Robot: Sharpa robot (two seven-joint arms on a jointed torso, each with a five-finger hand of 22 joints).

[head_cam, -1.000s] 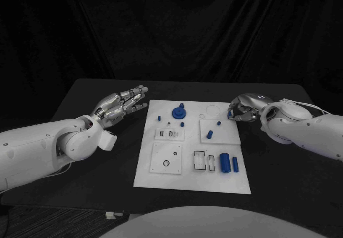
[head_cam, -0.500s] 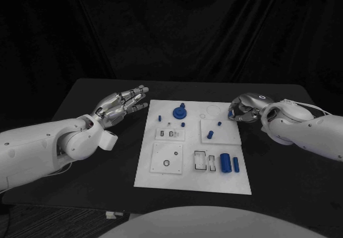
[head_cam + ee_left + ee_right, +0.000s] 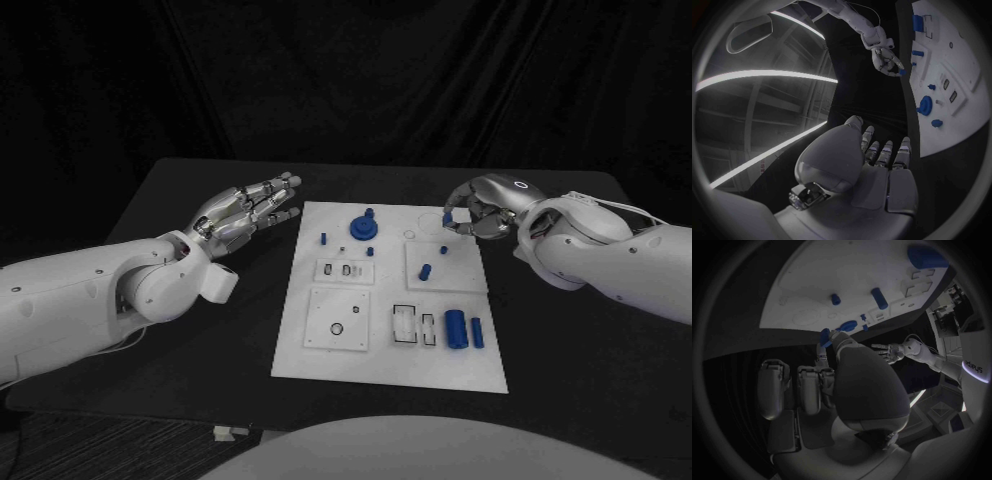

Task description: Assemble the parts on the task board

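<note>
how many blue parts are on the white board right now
7 on the task board: a round knobbed part at the far middle, small pegs beside it and, a peg right of centre, another, two cylinders and near right. Small ones may be hidden.

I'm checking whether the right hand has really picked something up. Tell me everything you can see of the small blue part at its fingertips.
The small blue part is a short, stubby piece, plastic by its look, plain blue with no markings I can make out. The right hand pinches it between thumb and a finger, above the far right part of the task board. In the left wrist view it shows as a blue speck at that hand's fingertips. It seems lifted off the board, touched by nothing else; its exact shape is too small to tell.
</note>
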